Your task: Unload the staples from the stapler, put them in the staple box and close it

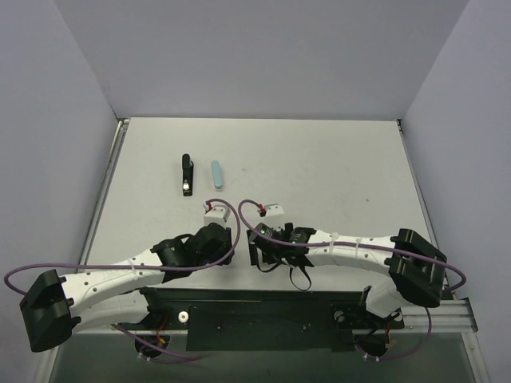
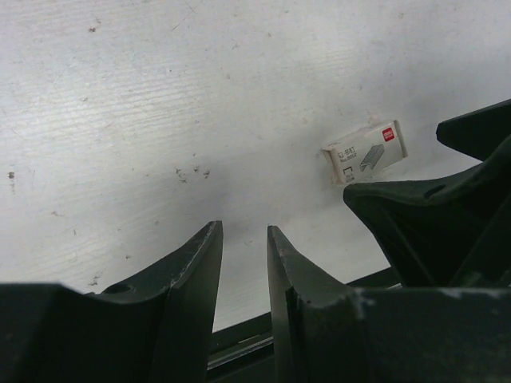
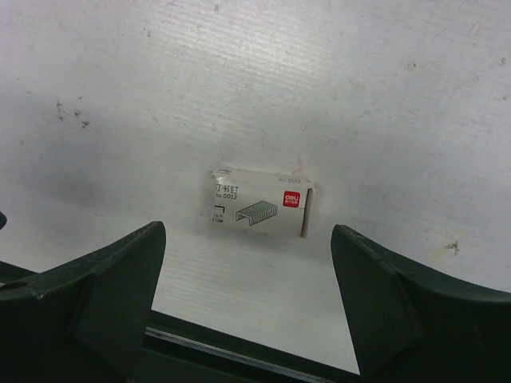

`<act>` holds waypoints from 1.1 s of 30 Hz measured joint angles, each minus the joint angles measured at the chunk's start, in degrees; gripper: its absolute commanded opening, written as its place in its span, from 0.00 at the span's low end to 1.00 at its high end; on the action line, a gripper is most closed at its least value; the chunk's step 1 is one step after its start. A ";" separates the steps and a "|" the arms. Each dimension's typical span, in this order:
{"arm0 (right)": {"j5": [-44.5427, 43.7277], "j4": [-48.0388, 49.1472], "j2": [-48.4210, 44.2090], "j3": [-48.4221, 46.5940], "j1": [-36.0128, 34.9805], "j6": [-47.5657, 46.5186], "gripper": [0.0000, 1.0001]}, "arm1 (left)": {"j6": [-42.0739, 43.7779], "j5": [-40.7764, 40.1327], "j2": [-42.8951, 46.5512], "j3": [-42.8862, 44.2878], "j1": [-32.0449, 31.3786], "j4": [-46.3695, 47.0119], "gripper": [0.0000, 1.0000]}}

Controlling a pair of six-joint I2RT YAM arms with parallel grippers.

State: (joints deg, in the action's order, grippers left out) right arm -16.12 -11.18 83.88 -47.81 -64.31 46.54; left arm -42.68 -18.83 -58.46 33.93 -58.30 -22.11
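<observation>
A black stapler (image 1: 185, 175) lies on the white table at the far left-centre, with a light blue oblong piece (image 1: 215, 172) just right of it. A white staple box (image 3: 259, 205) lies on the table ahead of my right gripper (image 3: 247, 231), which is wide open and empty. The box also shows in the left wrist view (image 2: 366, 152). My left gripper (image 2: 243, 227) is only narrowly open and empty, over bare table. In the top view both grippers, left (image 1: 209, 239) and right (image 1: 271, 247), hang near the table's front edge, far from the stapler. The box is hidden there.
The black front rail (image 1: 255, 307) runs just behind the grippers. White side walls (image 1: 88, 183) enclose the table. The right gripper's dark fingers (image 2: 431, 215) show close to the left gripper's right.
</observation>
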 measured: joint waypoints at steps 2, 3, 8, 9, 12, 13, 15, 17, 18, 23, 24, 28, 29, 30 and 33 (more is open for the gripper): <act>-0.87 -0.81 2.40 -1.46 -1.11 -0.35 0.81 | -0.04 -0.09 0.17 -0.48 0.04 -0.55 0.40; -1.29 -1.07 3.26 -2.05 -1.49 -0.46 0.81 | -0.07 -0.11 0.17 -0.59 0.07 -0.85 0.41; -2.75 -1.73 5.33 -3.39 -2.21 -0.81 0.82 | -0.13 -0.35 0.85 -0.72 0.26 -1.33 0.46; -3.10 -1.99 5.44 -3.41 -2.21 -0.81 0.82 | -0.13 -0.44 1.09 -0.72 0.28 -1.33 0.47; -3.91 -2.51 6.12 -3.65 -2.21 -0.74 0.82 | -0.15 -0.50 1.46 -0.72 0.31 -1.36 0.52; -4.15 -2.67 6.38 -3.72 -2.21 -0.57 0.82 | -0.15 -0.50 1.49 -0.74 0.35 -1.36 0.52; -4.42 -2.80 6.97 -3.87 -2.21 -0.46 0.81 | -0.17 -0.50 1.53 -0.74 0.35 -1.42 0.54; -4.46 -2.86 7.74 -3.96 -2.21 -0.20 0.80 | -0.17 -0.50 1.60 -0.83 0.37 -1.44 0.55; -4.44 -2.86 8.20 -4.02 -2.21 -0.13 0.80 | -0.17 -0.50 1.60 -0.94 0.39 -1.44 0.56; -4.39 -2.86 9.92 -4.44 -2.21 0.55 0.79 | -0.17 -0.50 1.60 -1.38 0.68 -1.73 0.57; -4.39 -2.86 10.03 -4.46 -2.21 0.87 0.79 | -0.17 -0.52 1.60 -1.40 0.70 -1.73 0.57; -4.37 -2.82 10.73 -4.50 -2.21 1.77 0.78 | -0.17 -0.50 1.60 -1.49 0.72 -1.73 0.57; -4.39 -2.82 10.86 -4.50 -2.21 1.88 0.77 | -0.17 -0.50 1.60 -1.55 0.72 -1.70 0.57; -4.37 -2.82 10.95 -4.50 -2.21 2.01 0.77 | -0.17 -0.50 1.60 -1.64 0.74 -1.70 0.57; -4.37 -2.80 11.34 -4.50 -2.21 2.45 0.74 | -0.17 -0.50 1.60 -1.81 0.79 -1.70 0.57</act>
State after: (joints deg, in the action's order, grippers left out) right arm -20.49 -13.98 95.22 -52.31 -66.52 48.99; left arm -42.85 -19.33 -56.86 32.12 -57.52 -23.81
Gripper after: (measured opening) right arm 0.762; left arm 0.566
